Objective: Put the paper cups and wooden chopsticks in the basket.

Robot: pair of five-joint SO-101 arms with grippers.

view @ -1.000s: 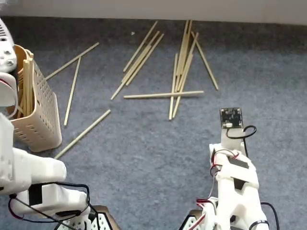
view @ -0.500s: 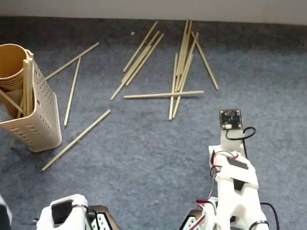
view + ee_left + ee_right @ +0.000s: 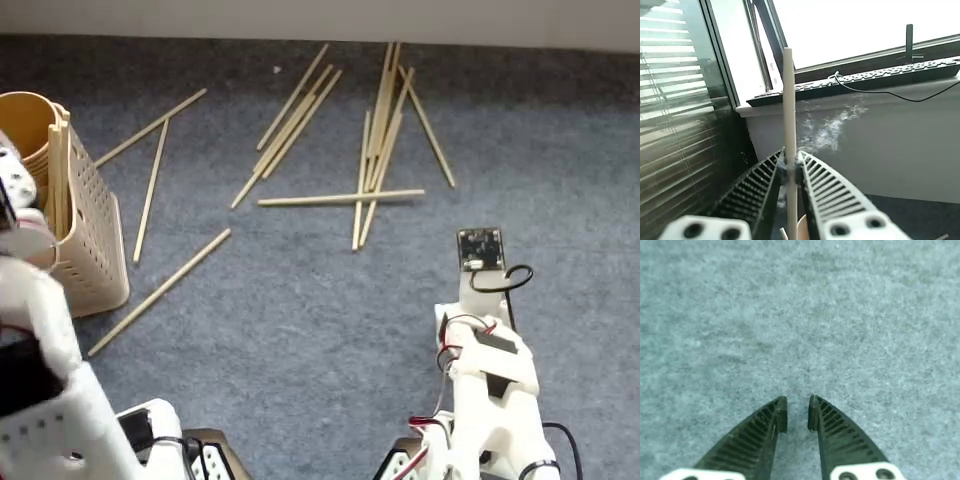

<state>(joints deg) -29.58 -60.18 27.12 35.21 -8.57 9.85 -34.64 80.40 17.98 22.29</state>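
Left fingers (image 3: 762, 182) clamp a chopstick (image 3: 788, 100) between their tips — right fingers (image 3: 765, 432) stand narrowly parted.

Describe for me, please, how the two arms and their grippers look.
The left arm and right arm are chunky white plastic shells. The right arm carries red and black wires, a looped black cable and a small dark circuit board. The left gripper and right gripper have black, ribbed, tapering fingers on white bases with screw holes.

Place: an office, by the look of it.
Desk gear: a keyboard (image 3: 865, 77) lies on a white ledge (image 3: 840, 102).
Daylight: a bright window (image 3: 865, 25) with slatted blinds (image 3: 675, 100).
Surface (image 3: 300, 320): grey, carpet-like covering.
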